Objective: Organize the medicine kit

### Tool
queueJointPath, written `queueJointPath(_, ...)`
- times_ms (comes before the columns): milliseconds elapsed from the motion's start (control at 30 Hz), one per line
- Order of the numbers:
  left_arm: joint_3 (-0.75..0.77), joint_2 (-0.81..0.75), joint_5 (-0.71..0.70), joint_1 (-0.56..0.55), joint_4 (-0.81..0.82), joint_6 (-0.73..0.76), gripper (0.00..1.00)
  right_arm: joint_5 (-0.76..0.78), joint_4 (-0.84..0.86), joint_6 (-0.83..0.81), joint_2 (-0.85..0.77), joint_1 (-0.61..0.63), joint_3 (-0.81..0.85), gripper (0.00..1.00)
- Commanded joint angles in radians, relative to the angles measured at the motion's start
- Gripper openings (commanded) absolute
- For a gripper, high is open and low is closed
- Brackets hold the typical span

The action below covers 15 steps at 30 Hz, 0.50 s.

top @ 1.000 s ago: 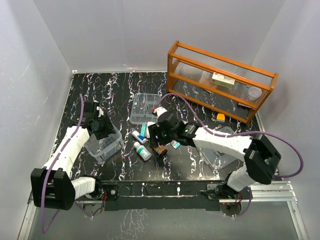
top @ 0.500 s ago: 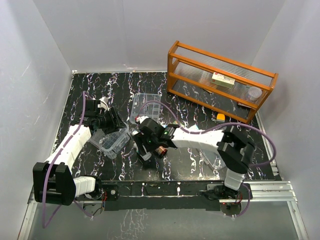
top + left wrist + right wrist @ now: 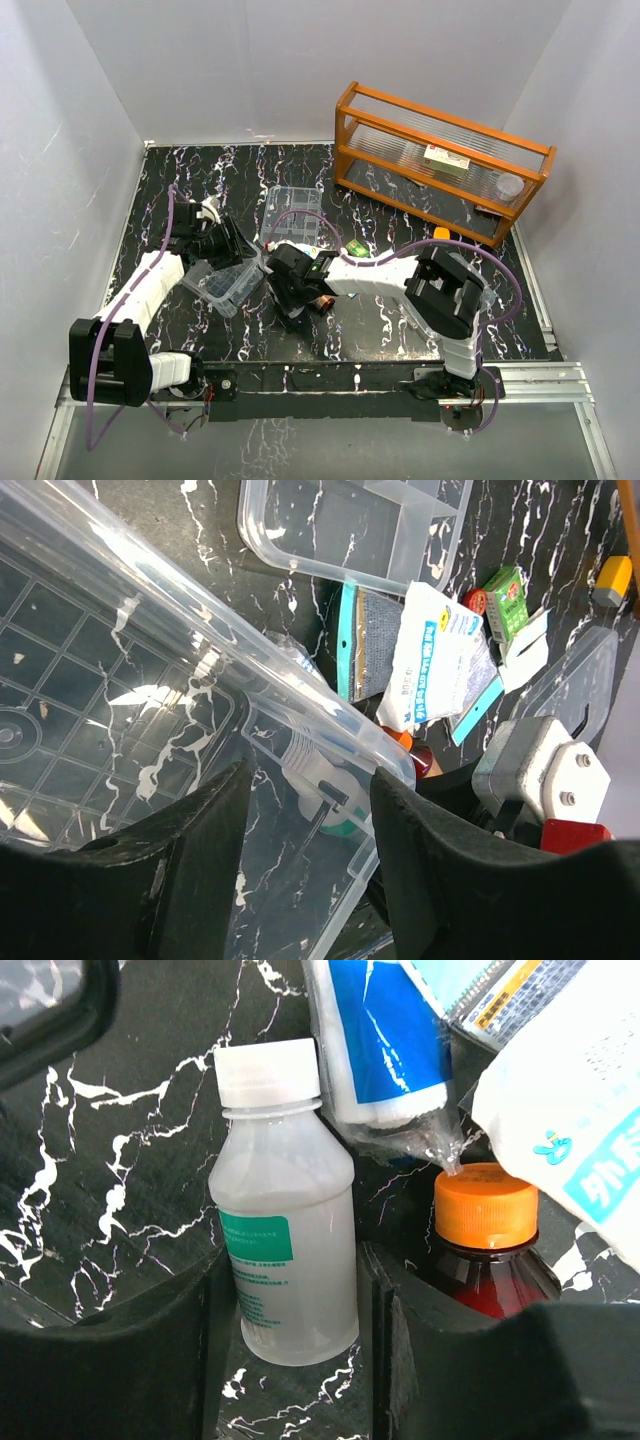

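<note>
The medicine kit's clear box (image 3: 226,282) is tilted at the left, and its end wall (image 3: 385,855) stands between the spread fingers of my left gripper (image 3: 217,245) (image 3: 310,880), which is open. The clear divided tray (image 3: 295,205) (image 3: 350,530) lies behind it. My right gripper (image 3: 285,292) (image 3: 300,1350) has its fingers against both sides of a white bottle with a green label (image 3: 290,1260) that lies on the table. A brown bottle with an orange cap (image 3: 485,1205) (image 3: 322,303) lies right beside it.
A white packet (image 3: 435,660), blue-edged sachets and a small green box (image 3: 356,248) (image 3: 505,590) lie between tray and bottles. The clear lid (image 3: 575,675) is further right. An orange wooden rack (image 3: 440,165) stands at the back right, with a small orange item (image 3: 441,234) before it.
My right gripper has moved left across the pile of medicines and now sits around the white bottle. My left gripper has shifted the clear box slightly to the right.
</note>
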Motion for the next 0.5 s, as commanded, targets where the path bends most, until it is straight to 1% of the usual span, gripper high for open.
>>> queueJointPath(0,-0.001,0.014,0.074,0.003,0.043,-0.028,0.5,0.049,0.092,0.009,-0.022,0.002,-0.002,0.37)
queueJointPath(133,-0.013,0.033,0.113,0.003,0.089,-0.076,0.49,0.091,0.132,0.03,-0.081,0.003,-0.06,0.31)
queueJointPath(233,-0.017,0.047,0.129,0.003,0.117,-0.105,0.49,0.126,0.185,0.066,-0.151,0.003,-0.132,0.3)
queueJointPath(333,-0.013,0.062,0.144,0.003,0.142,-0.145,0.47,0.155,0.229,0.117,-0.268,0.002,-0.209,0.3)
queueJointPath(467,-0.022,0.057,0.169,0.003,0.209,-0.224,0.47,0.216,0.239,0.211,-0.41,0.003,-0.292,0.3)
